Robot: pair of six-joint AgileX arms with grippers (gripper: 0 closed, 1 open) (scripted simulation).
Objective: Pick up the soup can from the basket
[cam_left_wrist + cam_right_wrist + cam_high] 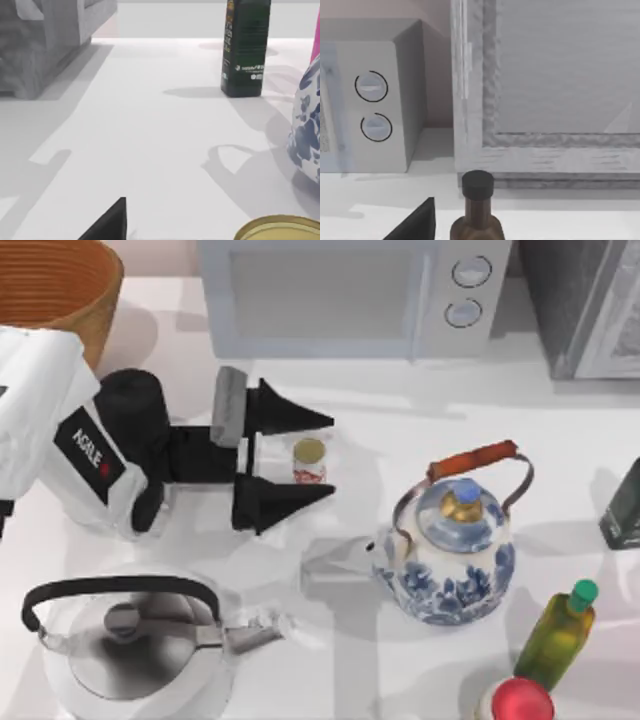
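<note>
The soup can (309,462), a small tin with a red-and-white label and a gold top, stands upright on the white table, outside the basket (60,285) at the far left corner. My left gripper (332,455) lies level over the table, open, with one black finger on each side of the can and a thin gap showing beside it. In the left wrist view the can's gold top (280,229) sits close by, with one dark fingertip (107,224) beside it. My right arm stays parked off to the right, and one of its fingertips (417,225) shows in its wrist view.
A blue-and-white kettle (450,550) stands just right of the can and a steel kettle (130,640) at the front left. A microwave (350,295) is at the back. A yellow green-capped bottle (560,630), a red-lidded jar (518,702) and a dark bottle (625,505) stand at the right.
</note>
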